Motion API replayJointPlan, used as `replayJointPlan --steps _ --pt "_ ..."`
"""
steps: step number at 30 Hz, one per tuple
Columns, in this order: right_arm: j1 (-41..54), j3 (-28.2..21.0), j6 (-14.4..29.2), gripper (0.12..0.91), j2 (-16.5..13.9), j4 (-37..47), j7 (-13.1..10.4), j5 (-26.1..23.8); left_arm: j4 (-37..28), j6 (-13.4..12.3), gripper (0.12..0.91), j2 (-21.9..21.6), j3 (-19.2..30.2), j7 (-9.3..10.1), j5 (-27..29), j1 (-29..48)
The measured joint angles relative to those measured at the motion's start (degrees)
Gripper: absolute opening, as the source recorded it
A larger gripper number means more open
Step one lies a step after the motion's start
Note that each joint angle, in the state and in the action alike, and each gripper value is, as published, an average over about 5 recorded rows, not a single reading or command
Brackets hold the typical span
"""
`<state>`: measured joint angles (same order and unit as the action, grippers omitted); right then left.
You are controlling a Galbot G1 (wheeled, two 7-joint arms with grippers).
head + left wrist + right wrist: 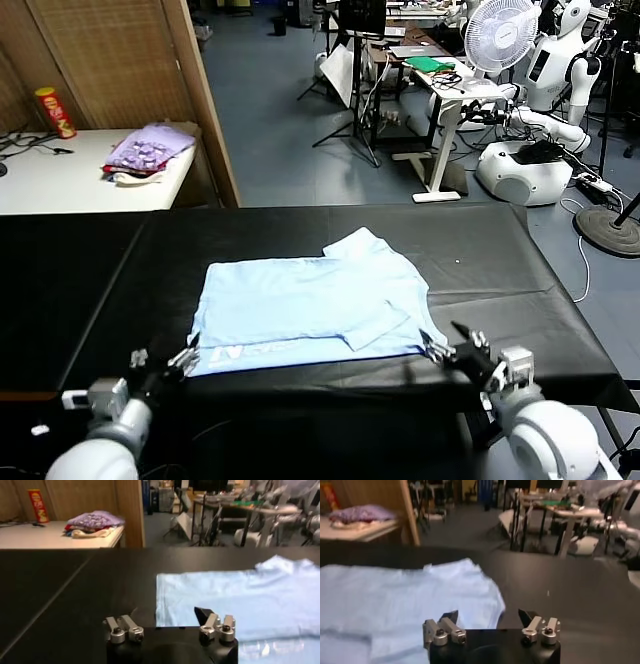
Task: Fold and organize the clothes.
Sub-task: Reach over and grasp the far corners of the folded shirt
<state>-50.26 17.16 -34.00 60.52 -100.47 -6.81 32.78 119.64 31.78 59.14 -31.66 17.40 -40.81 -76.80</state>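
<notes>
A: Pale blue T-shirt (310, 305), lying flat near the front edge of the black surface (480, 260), roughly centred across it. Partly folded: one sleeve (385, 318) turned in over the body on the right-hand side, collar end toward the far right corner.

B: Lettering?

A: White, on a narrow strip along the near hem, toward the left end (245, 352). Unreadable.

B: And the left gripper?

A: Left gripper (165, 362) at the near left corner of the T-shirt, fingers spread wide, holding nothing. From its own wrist camera, both fingers (125, 629) over bare black cloth and the shirt's corner, nothing between them.

B: Right side?

A: Right gripper (450, 352) just beside the near right corner of the T-shirt, likewise wide apart and empty. Wrist camera there: one finger over the blue fabric edge, the other over black surface.

B: Touching the fabric?

A: Cannot tell for either; very close at least.

B: Further out?

A: White side table (60, 175) beyond the far left, carrying a lavender patterned cloth pile (148, 150) and a red canister (55, 112). Behind, a white fan (502, 35) and another white robot (550, 100) on the blue floor.
</notes>
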Motion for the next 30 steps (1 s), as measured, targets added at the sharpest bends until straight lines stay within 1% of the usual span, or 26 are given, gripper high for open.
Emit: replayJointPlan --steps 4,8,11,13,16,22,24,25,27,28,29,30 --pt "10.37 -5.51 -1.40 0.798 3.12 11.20 0.67 -0.72 -8.54 1.86 0.798 -0.82 4.79 1.21 -3.88 11.20" --pt "18.04 -9.90 -2.26 0.798 6.12 20.76 2.48 -1.99 -16.91 3.92 0.798 -0.71 9.04 1.24 -6.07 20.14" --pt "22.50 -12.49 -2.99 0.798 8.38 26.76 3.98 -3.08 -22.26 5.48 0.798 -0.31 11.30 1.24 -6.87 25.17" --pt "24.87 -13.76 -3.45 0.798 9.78 30.25 4.93 -3.87 -25.39 6.23 0.798 -0.08 12.30 1.01 -7.24 27.83" --pt "27.23 -14.78 -3.73 0.798 11.46 34.46 5.80 -4.87 -29.27 7.14 0.798 0.12 13.24 0.09 -8.13 30.91" --pt "28.80 -15.45 -3.77 0.794 13.31 39.21 5.89 -5.79 -34.52 8.01 0.798 0.95 14.57 -1.63 -8.35 34.50" --pt "29.05 -15.50 -3.81 0.770 13.60 39.88 6.02 -5.74 -36.03 8.21 0.798 1.38 14.90 -2.44 -7.82 35.22" --pt "29.15 -15.50 -3.82 0.746 13.75 40.12 6.14 -5.70 -36.72 8.27 0.798 1.58 15.04 -2.94 -7.44 35.50" --pt "29.29 -15.50 -3.72 0.674 14.05 40.54 6.47 -5.63 -37.91 8.29 0.783 1.89 15.23 -3.97 -6.57 35.89" --pt "29.32 -15.49 -3.63 0.631 14.20 40.72 6.64 -5.61 -38.35 8.23 0.760 1.99 15.28 -4.47 -6.15 36.00" --pt "29.34 -15.46 -3.54 0.571 14.35 40.89 6.79 -5.60 -38.67 8.16 0.737 2.06 15.31 -4.87 -5.81 36.06" --pt "29.34 -15.41 -3.41 0.525 14.48 41.03 6.90 -5.59 -38.89 8.10 0.698 2.08 15.34 -5.19 -5.54 36.09"
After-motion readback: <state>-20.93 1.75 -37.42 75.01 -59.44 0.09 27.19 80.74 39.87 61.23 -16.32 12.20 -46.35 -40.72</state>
